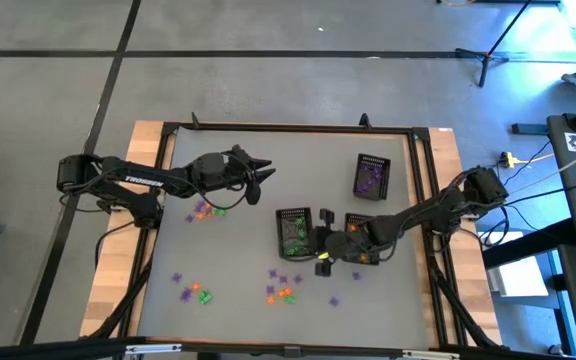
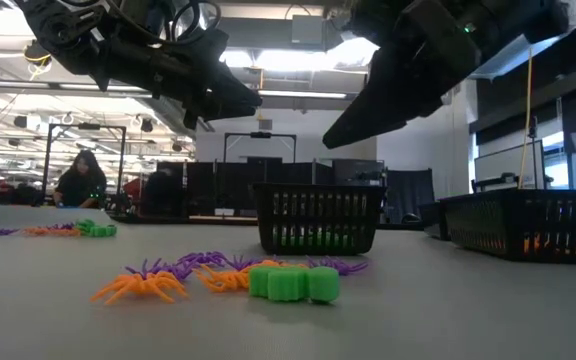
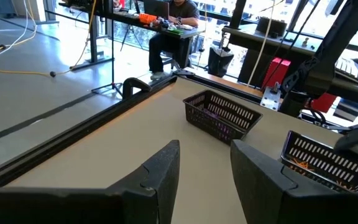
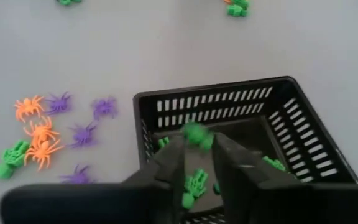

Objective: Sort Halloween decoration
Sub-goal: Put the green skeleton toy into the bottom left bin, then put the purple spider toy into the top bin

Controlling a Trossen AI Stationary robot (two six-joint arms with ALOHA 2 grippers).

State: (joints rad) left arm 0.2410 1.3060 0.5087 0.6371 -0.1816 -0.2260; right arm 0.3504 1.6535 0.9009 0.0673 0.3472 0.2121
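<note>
Tiny orange, green and purple Halloween trinkets lie in loose clusters on the grey table (image 1: pixel 208 210) (image 1: pixel 283 291) (image 4: pixel 42 134). My right gripper (image 4: pixel 197 152) hovers over the black mesh basket holding green trinkets (image 4: pixel 291 124) (image 1: pixel 293 232). Its fingers slant down and stand slightly apart, and a blurred green trinket (image 4: pixel 195 134) shows at their tips above the basket's inside. My left gripper (image 3: pixel 204 162) (image 1: pixel 263 170) waits open above the table's far left part, with nothing between its fingers. My right gripper has the blurred green trinket (image 4: pixel 195 134) right at its fingertips, over the basket's inside. Whether the fingers touch it or it is loose in the air, I cannot tell.
A basket with purple trinkets (image 1: pixel 372 176) (image 3: pixel 221 115) stands at the far right. A basket with orange ones (image 1: pixel 365 243) (image 2: pixel 528 225) sits under my right arm, beside the green basket. A raised dark frame (image 1: pixel 288 128) runs round the table. People sit in the room beyond.
</note>
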